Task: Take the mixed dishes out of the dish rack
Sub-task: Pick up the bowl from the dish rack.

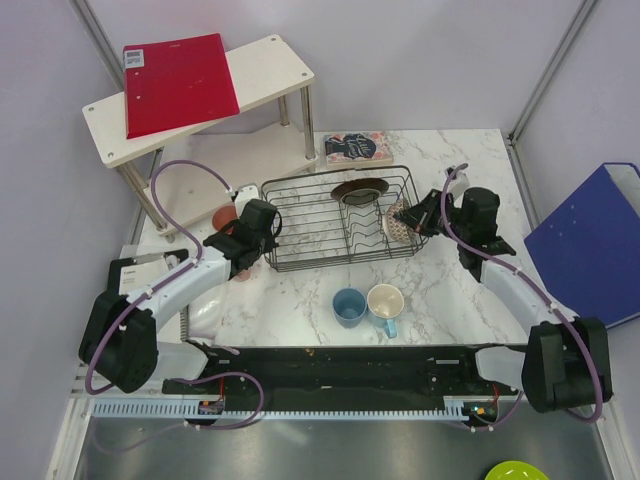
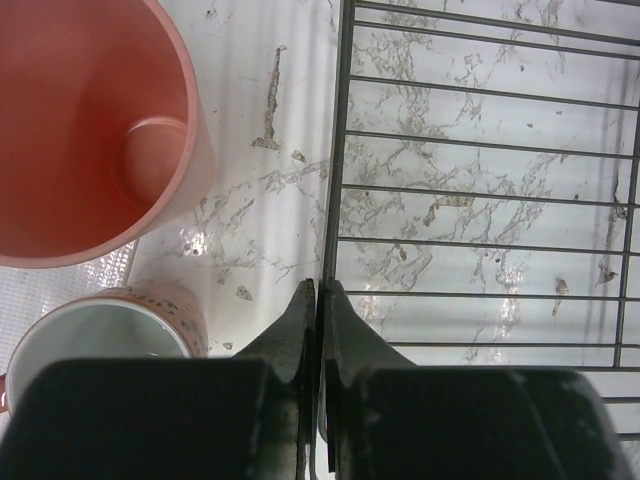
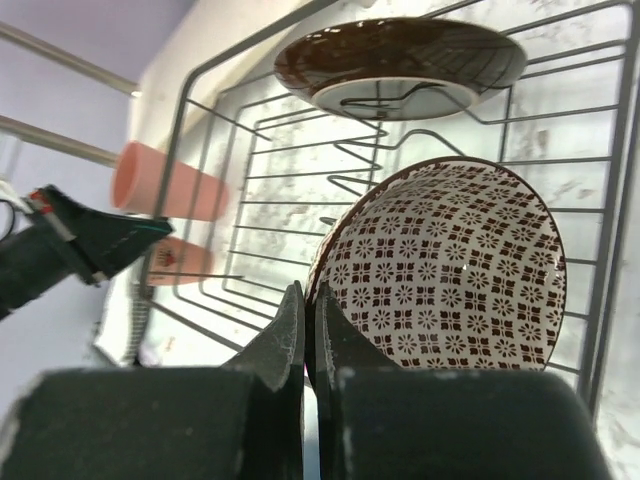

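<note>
While rack (image 1: 330,267) holds plate (image 1: 360,190), bowl (image 3: 450,270) — mug (image 1: 385,300) outside

White marble table (image 1: 450,290). At centre, wire rack (image 1: 335,268). Just left of rack, upright tumbler (image 1: 226,217), small cup (image 2: 100,335) close beside it on near side. In front of rack, blue cup (image 1: 348,306) and mug (image 1: 385,301) side by side, upright, apart from rack. Behind rack, patterned book (image 1: 357,147) lying flat. Back left, white shelf (image 1: 270,65) on legs.
</note>
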